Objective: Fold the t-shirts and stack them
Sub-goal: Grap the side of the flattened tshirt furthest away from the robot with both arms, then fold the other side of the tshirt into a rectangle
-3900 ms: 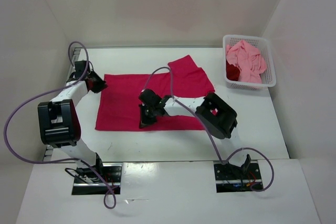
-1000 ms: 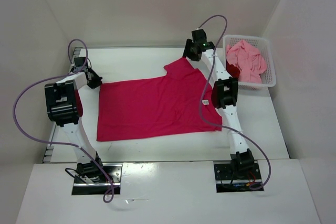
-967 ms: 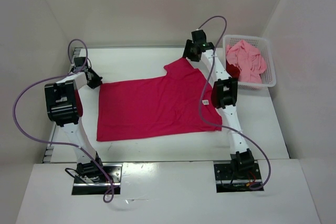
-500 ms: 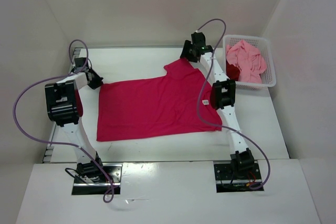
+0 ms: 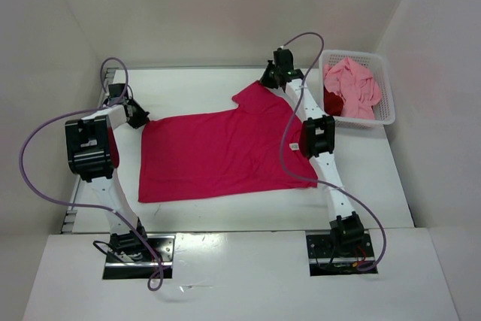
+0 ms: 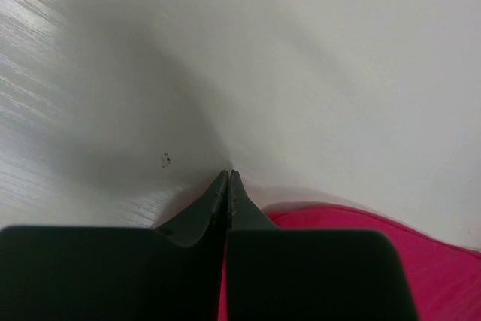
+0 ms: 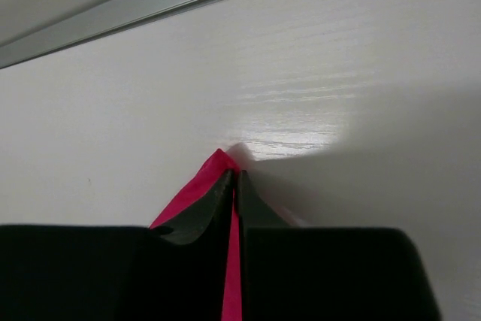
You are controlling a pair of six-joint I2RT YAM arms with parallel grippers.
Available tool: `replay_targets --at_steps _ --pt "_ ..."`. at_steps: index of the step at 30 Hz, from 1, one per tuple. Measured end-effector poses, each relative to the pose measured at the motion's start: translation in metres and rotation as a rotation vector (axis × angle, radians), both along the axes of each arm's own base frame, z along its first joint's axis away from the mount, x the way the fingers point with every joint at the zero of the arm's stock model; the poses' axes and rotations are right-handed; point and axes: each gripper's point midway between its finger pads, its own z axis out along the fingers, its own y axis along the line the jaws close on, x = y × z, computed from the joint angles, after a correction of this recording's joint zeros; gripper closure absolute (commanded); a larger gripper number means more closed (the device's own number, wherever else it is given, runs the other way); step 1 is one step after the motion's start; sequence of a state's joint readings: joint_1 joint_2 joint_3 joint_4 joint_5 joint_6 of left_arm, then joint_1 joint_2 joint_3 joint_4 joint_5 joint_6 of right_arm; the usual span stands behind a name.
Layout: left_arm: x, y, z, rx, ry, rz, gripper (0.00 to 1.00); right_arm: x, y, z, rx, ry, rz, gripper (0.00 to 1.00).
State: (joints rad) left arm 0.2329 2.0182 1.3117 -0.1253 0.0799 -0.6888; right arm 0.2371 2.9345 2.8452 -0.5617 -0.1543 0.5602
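A bright magenta-red t-shirt lies spread flat across the middle of the table. My left gripper sits at its far left corner, shut, with a strip of the red cloth between the closed fingers; in the left wrist view its tips meet. My right gripper is at the far right sleeve, shut on the sleeve tip, and red cloth pokes out past the tips. A salmon pink t-shirt and a dark crimson one lie crumpled in the basket.
The white mesh basket stands at the far right corner, close to the right wall. White walls close in the table at the left, back and right. A metal rail runs along the back edge.
My right gripper has gone from open to shut on the sleeve tip and shifted slightly towards the back. The sleeve corner has drawn a little left. The left arm has moved a little and come down.
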Motion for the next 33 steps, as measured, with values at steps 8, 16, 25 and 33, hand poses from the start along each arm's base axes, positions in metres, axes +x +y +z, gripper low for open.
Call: replay_targets --at_steps 8,16,25,33 --pt "0.0 -0.002 0.002 -0.013 -0.005 -0.001 1.0 0.002 -0.007 0.014 0.025 -0.006 -0.001 1.0" --pt "-0.003 -0.005 0.037 -0.012 -0.07 0.006 1.0 -0.019 -0.036 0.077 -0.004 0.014 0.021 1.0" --pt "-0.011 -0.008 0.083 0.008 -0.175 -0.007 1.0 -0.12 -0.061 0.17 -0.033 0.049 0.059 1.0" --pt "-0.047 -0.02 0.075 -0.011 -0.14 -0.022 1.0 -0.198 -0.077 0.158 -0.042 0.112 0.062 1.0"
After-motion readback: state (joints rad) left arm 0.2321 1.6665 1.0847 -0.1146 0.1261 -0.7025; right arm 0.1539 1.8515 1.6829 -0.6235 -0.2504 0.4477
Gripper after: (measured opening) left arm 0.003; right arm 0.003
